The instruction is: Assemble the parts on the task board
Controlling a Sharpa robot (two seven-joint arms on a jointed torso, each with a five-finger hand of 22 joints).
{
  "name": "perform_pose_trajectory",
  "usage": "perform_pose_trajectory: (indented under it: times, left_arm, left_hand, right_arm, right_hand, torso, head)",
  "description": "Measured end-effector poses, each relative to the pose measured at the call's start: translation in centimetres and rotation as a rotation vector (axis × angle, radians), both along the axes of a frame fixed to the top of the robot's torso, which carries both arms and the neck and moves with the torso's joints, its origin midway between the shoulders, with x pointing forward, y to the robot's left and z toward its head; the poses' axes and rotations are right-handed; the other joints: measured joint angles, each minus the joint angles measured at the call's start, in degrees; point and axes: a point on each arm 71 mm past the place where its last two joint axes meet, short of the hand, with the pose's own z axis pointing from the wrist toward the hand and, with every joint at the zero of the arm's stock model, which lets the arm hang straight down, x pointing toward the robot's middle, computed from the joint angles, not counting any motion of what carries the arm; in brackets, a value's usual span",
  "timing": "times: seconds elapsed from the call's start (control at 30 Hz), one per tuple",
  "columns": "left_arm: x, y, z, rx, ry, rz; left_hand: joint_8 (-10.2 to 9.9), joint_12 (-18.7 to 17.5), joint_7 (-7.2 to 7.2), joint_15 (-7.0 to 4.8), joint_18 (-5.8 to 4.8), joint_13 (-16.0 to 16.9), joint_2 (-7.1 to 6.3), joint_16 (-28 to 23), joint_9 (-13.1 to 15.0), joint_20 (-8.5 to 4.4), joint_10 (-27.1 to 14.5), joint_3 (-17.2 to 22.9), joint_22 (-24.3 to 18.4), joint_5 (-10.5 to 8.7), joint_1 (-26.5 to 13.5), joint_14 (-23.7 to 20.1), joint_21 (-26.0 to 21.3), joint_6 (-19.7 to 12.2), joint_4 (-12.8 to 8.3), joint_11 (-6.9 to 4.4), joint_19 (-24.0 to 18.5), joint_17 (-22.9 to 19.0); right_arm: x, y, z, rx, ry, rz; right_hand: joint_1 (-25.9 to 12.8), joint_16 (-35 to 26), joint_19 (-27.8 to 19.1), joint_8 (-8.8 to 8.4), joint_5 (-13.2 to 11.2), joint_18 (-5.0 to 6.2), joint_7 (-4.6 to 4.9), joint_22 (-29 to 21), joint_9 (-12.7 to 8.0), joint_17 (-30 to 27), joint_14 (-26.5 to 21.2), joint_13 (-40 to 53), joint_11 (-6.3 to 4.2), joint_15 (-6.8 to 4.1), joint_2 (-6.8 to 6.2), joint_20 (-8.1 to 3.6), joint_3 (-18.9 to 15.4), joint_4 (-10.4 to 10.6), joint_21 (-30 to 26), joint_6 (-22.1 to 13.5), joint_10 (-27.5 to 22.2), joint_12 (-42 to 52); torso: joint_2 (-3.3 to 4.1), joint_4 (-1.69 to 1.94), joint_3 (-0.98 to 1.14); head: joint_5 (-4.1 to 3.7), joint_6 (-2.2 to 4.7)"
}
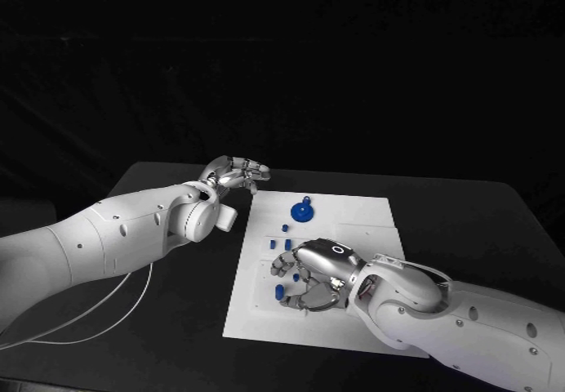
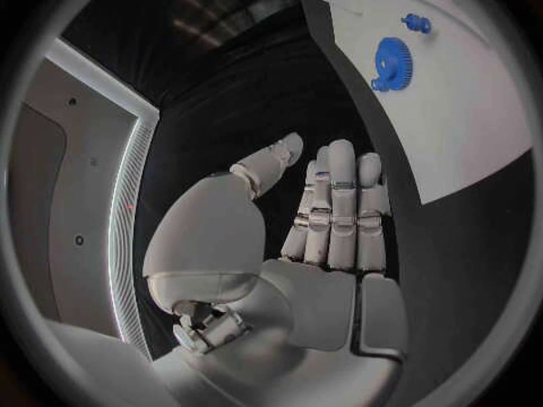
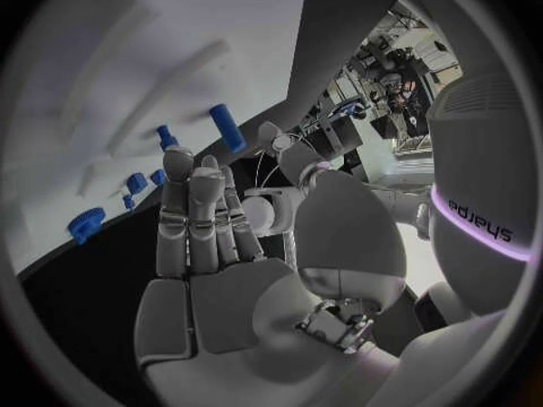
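Observation:
The white task board (image 1: 353,214) lies in the middle of the black table. A blue gear (image 1: 301,213) stands near its far edge, with small blue parts (image 1: 278,242) just nearer along the left side. My right hand (image 1: 312,275) hovers over the board's near left part, fingers partly curled and holding nothing; a blue part (image 1: 279,291) lies by its fingertips. The right wrist view shows a blue peg (image 3: 227,127) and the gear (image 3: 85,222) beyond the fingers. My left hand (image 1: 236,174) is off the board's far left corner, fingers (image 2: 339,208) straight and empty, the gear (image 2: 390,61) ahead of it.
Black table surface (image 1: 471,220) surrounds the board on all sides. A thin white cable (image 1: 117,306) trails over the table under my left arm. The board's right half (image 1: 371,233) has shallow recesses and no loose parts on it.

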Motion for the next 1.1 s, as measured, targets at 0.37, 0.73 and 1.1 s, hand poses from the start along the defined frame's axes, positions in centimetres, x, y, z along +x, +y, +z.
perform_pose_trajectory:
  times: [0.37,0.73,1.1]
  left_arm:
    - [0.2,0.4,-0.1,0.004,0.001,0.01]
    - [0.1,0.9,-0.5,0.007,0.008,0.02]
    - [-0.1,1.4,-1.2,0.008,0.021,0.026]
  left_hand:
    - [0.0,0.0,0.0,0.0,0.0,0.0,0.0,0.0,0.0,0.0,0.0,-0.2,0.1,0.0,0.0,0.0,0.0,0.0,0.2,-0.01,0.0,0.1]
    - [0.0,0.0,0.2,0.0,0.0,0.0,0.0,0.0,0.0,0.0,0.0,-0.2,0.1,0.0,-0.5,0.0,0.0,-0.2,0.2,-0.01,0.0,0.1]
    - [0.0,0.0,0.2,0.0,0.01,0.0,0.0,0.0,0.0,0.01,0.0,-0.3,0.1,0.0,-0.5,0.0,0.0,-0.2,0.3,-0.02,0.0,0.1]
  right_arm:
    - [3.0,-5.3,5.2,0.155,0.093,-0.161]
    - [5.7,-11.8,6.5,0.166,0.283,-0.322]
    - [5.3,-18.0,3.7,-0.053,0.573,-0.495]
  right_hand:
    - [-2.5,0.6,0.9,0.72,0.0,-0.06,-0.62,0.0,0.0,-0.1,0.4,1.2,-2.12,-1.48,2.46,-0.41,-1.3,1.3,0.0,0.9,5.7,3.9]
    - [-3.7,2.6,1.8,1.29,0.0,-0.09,-2.74,0.0,0.4,1.6,0.5,18.9,-5.27,-3.79,5.28,-0.92,-4.4,1.0,0.0,1.1,10.1,26.2]
    - [-10.2,4.5,2.9,3.02,-0.7,0.53,-4.3,0.0,4.4,4.0,0.3,44.9,-6.55,-5.86,8.05,-1.86,-5.3,5.9,1.3,3.3,1.6,55.3]
  torso:
    - [-0.21,-0.21,0.07]
    - [-0.86,-0.76,0.19]
    - [-1.38,-1.14,0.4]
  head:
    - [-0.59,0.58]
    - [-1.83,1.08]
    - [-3.58,1.02]
